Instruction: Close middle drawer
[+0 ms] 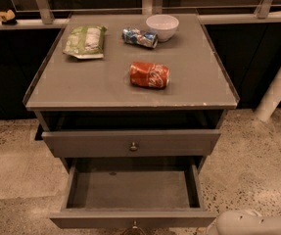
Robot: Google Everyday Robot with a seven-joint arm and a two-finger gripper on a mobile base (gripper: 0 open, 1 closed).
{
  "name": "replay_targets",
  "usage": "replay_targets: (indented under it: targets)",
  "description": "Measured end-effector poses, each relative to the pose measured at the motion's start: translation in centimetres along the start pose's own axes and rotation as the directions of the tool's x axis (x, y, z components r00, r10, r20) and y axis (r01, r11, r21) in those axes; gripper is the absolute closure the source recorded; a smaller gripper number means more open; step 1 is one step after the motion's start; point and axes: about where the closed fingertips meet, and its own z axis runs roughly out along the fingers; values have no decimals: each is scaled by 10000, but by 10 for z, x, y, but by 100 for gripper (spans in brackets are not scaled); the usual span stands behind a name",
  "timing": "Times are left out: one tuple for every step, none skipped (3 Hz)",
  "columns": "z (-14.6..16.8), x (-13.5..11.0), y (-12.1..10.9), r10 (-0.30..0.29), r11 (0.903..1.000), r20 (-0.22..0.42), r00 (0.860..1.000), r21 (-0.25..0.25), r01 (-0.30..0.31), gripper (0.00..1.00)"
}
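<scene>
Nothing's done on this one yet. The middle drawer (130, 218), a shallow grey wooden box with a flat front and a small round metal knob, is pulled way out at the bottom of the view and needs a full push back in. The grey top drawer (130, 142) above it looks nearly closed.

The robot's hand (257, 223) shows only as a white rounded shape in the bottom right corner, just beside the drawer's front corner. I can't tell if it's open, closed or holding anything.

Count: two drawers showing, two knobs. On the grey counter (81, 84) there's one white bowl (162, 26), one crushed red soda can (150, 75), one crushed blue-silver can (139, 37) and one green snack bag (85, 41).
</scene>
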Motion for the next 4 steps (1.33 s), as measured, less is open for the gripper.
replay_targets:
  targets:
    - [2, -17, -23, 187, 9975, 483, 9987, 677, -219, 0]
    - [-10, -32, -58, 764, 9847, 1055, 9915, 1485, -917, 0]
    - [-23, -46, -92, 1280, 9675, 1471, 9808, 1988, -1561, 0]
    - [-35, -67, -130, 1683, 9540, 1952, 9662, 2144, -2095, 0]
